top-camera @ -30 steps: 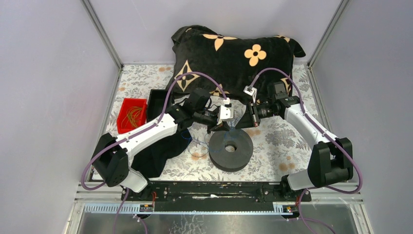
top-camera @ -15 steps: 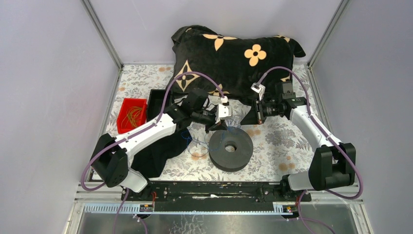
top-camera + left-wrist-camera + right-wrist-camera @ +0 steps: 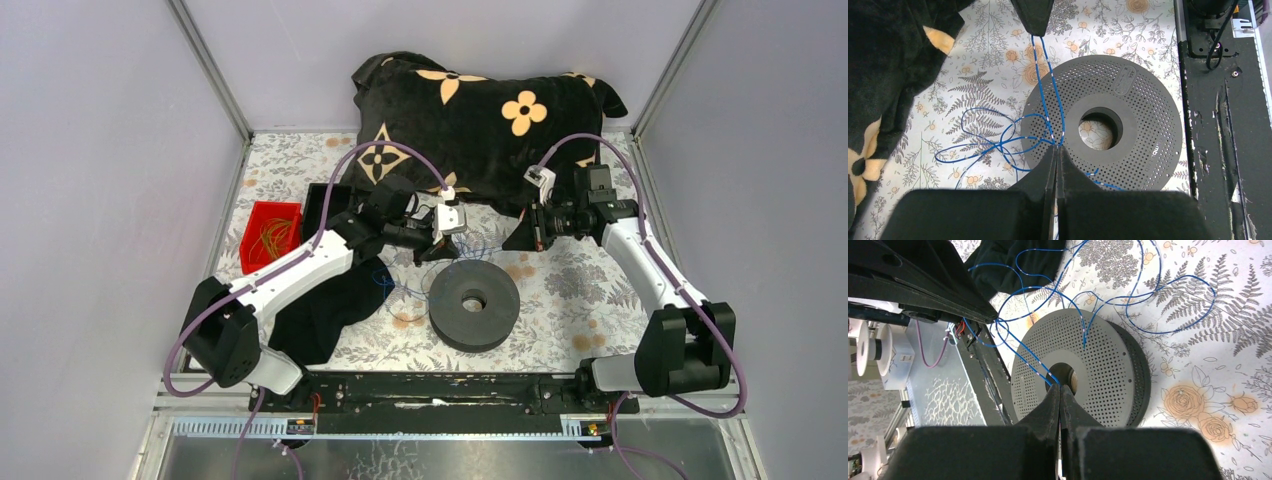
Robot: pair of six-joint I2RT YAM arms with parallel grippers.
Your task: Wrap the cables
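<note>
Far to the left of the left gripper (image 3: 1056, 149), a red bin (image 3: 285, 206) holds orange-yellow strands (image 3: 272, 238), and a black cloth (image 3: 325, 310) lies crumpled beneath that arm. The left gripper's fingers are pressed together, with the cables (image 3: 998, 145) pinched at their tips. From that pinch two blue strands run straight ahead, over the perforated face of the black spool (image 3: 1143, 125), to the right gripper (image 3: 1059, 389). Its tips point back at the left one and stand apart from it. More of the cables lie in loose, crossing loops on the flowered table cover (image 3: 580, 290), just left of the left fingertips and beside the spool's rim. The spool lies flat, below and between both grippers, with its centre hole uncovered. On the right, the right gripper's fingers are likewise closed tight on the cables, above the spool's hub in the wrist view. Beyond both grippers sits a black pillow (image 3: 480, 120) with tan flowers.
</note>
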